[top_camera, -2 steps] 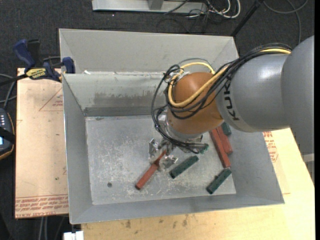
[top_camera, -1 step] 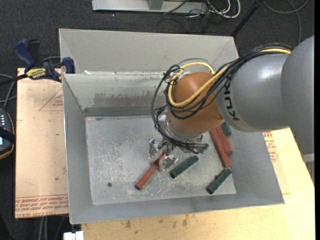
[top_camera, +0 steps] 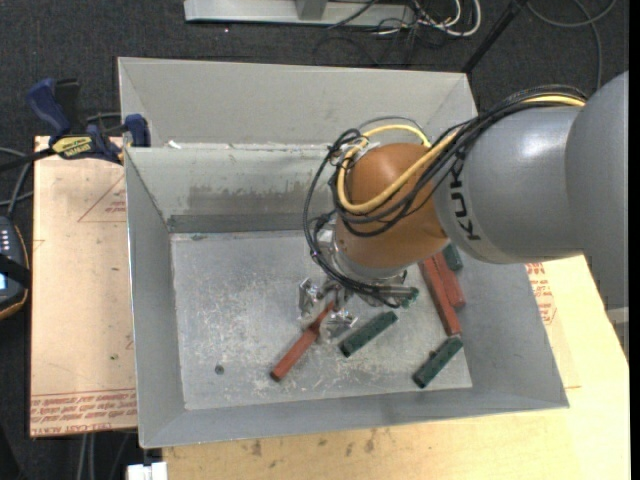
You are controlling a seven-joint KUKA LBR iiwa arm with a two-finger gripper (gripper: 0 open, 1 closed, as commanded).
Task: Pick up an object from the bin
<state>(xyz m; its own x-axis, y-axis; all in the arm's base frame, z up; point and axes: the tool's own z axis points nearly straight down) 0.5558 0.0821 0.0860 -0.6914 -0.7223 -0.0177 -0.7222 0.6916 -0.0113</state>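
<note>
Gripper [top_camera: 326, 308] is hovering low over the upper end of a long red-brown stick [top_camera: 298, 348].
The stick is lying diagonally at lower centre, just clear of a dark green bar [top_camera: 368, 333], probably an easy target; I cannot tell whether the gripper is clenched.

End effector [top_camera: 325, 308] seemingly touches the red stick [top_camera: 293, 355] at its upper end.
</note>
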